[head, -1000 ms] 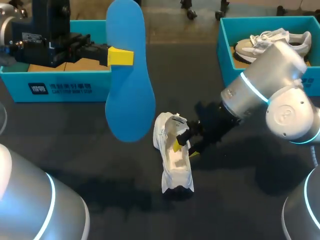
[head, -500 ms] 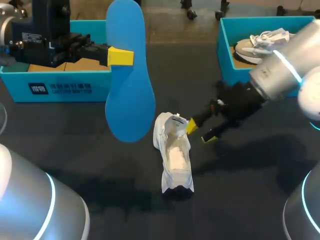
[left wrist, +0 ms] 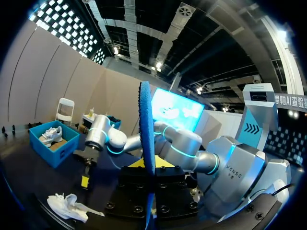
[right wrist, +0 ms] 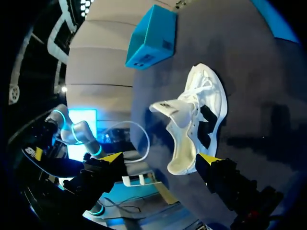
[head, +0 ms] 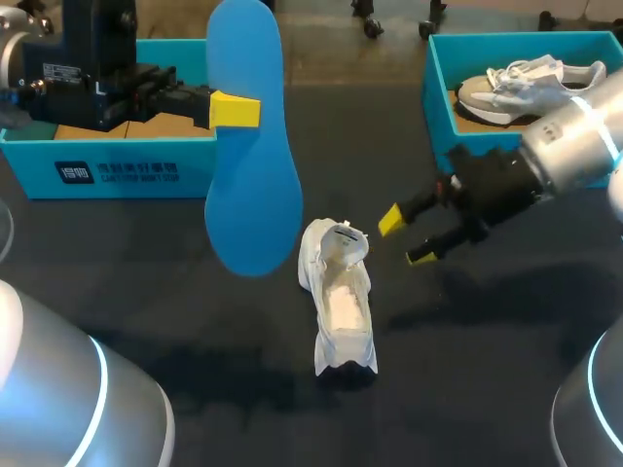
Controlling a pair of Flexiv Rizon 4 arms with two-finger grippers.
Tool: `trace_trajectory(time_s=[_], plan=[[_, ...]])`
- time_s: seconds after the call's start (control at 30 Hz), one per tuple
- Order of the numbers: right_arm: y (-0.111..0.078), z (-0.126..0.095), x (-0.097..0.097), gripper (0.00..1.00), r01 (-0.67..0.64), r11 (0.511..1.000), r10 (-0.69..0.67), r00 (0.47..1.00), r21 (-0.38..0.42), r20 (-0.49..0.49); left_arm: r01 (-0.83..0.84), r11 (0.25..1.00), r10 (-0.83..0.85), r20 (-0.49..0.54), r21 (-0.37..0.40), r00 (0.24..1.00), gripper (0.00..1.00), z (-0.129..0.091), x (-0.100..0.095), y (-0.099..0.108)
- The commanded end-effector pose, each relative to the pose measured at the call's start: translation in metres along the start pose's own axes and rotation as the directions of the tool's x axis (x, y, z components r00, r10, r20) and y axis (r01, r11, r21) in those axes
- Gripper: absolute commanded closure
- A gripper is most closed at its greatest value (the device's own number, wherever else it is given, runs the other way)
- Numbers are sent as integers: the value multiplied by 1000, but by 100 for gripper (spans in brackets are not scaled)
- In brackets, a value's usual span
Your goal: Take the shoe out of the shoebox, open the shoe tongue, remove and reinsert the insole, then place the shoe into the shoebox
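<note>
1. Left shoebox (head: pixel 117 170): teal, open-topped, standing at the far left of the dark table (head: pixel 195 321). The left arm's black wrist body hangs over it and hides most of its inside; a strip of brown floor shows.

2. Left gripper (head: pixel 230 109): clenched on the insole (head: pixel 251 146). One yellow tip presses the near face; the other finger is hidden behind the insole. The left wrist view shows the insole (left wrist: pixel 147 158) edge-on, rising from between the fingers.

3. Insole: blue, held upright, clear of the table. In the head view it covers the shoebox's right end and part of the table behind.

4. Shoe (head: pixel 341 297): white, on the table near the middle, outside both boxes. The tongue is pulled up and the opening gapes, as the right wrist view confirms (right wrist: pixel 194 120). It touches neither gripper.

5. Right gripper (head: pixel 406 238): fingers spread, grasping nothing. It hangs just right of the shoe's tongue end, apart from it. In its own view (right wrist: pixel 160 160) the shoe lies ahead of the two tips.

6. Right shoebox (head: pixel 438 107): teal, at the far right, holding a second shoe (head: pixel 526 86), grey and white. The right arm crosses its near wall.
</note>
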State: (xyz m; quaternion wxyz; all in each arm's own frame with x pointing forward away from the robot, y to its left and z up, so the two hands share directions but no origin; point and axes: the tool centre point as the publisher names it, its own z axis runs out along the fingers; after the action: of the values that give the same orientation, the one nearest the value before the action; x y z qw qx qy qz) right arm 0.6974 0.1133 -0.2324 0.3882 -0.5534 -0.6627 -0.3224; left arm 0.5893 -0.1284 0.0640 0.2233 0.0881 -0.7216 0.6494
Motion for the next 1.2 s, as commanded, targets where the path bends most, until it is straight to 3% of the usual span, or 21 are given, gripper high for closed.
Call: trace_trajectory(time_s=[0.03, 0.4, 0.63, 0.83, 1.07, 1.2], plan=[[-9, -17, 7, 0, -6, 997, -5, 990, -72, -143, 0, 1000, 0, -4, -3, 1000, 100, 2, -3, -1], [-9, -17, 7, 0, -6, 997, -5, 990, -72, -143, 0, 1000, 0, -4, -3, 1000, 100, 2, -3, -1], [10, -31, 30, 0, 18, 981, -79, 944, -191, -321, 0, 1000, 0, -4, -3, 1000, 100, 2, -3, -1], [21, -40, 61, 0, -10, 981, -52, 948, -194, -313, 0, 1000, 0, -4, -3, 1000, 100, 2, -3, -1], [24, -41, 69, 0, -36, 983, -28, 940, -178, -341, 0, 1000, 0, -4, -3, 1000, 100, 2, -3, -1], [24, -41, 69, 0, -36, 983, -28, 940, -178, -341, -281, 959, 283, -73, 37, 956, 100, -1, -10, -2]])
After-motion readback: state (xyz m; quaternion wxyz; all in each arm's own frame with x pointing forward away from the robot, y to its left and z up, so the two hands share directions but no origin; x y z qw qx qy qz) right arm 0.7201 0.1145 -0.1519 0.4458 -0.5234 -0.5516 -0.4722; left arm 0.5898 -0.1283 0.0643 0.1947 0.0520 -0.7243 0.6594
